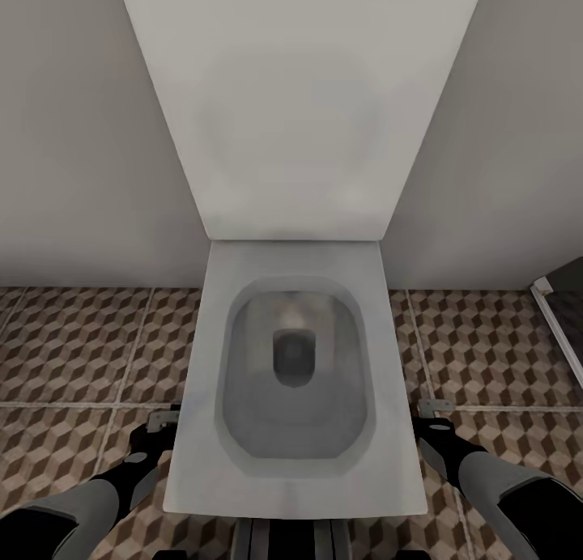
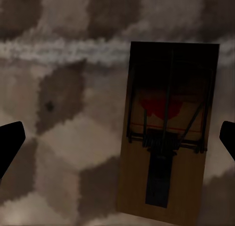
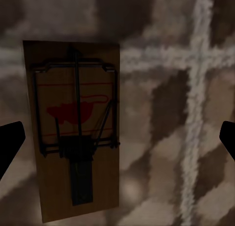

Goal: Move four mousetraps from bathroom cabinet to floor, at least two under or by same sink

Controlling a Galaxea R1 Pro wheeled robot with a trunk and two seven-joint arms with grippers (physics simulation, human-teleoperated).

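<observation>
Head view: we face a white toilet (image 1: 295, 366), lid up against the wall, standing between our two arms on the bathroom floor (image 1: 73, 341). A dark shower frame (image 1: 563, 309) sits at far right. Left gripper (image 2: 117, 138) spread wide, empty, above a mousetrap (image 2: 166, 133) flat on tile. Right gripper (image 3: 117, 138) likewise wide, empty, over another mousetrap (image 3: 73, 128) beside crossing grout lines (image 3: 196, 59).

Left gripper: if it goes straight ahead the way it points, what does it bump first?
Probably the floor. The left gripper is open; the mousetrap lies slightly off-center, so it might get touched.
</observation>
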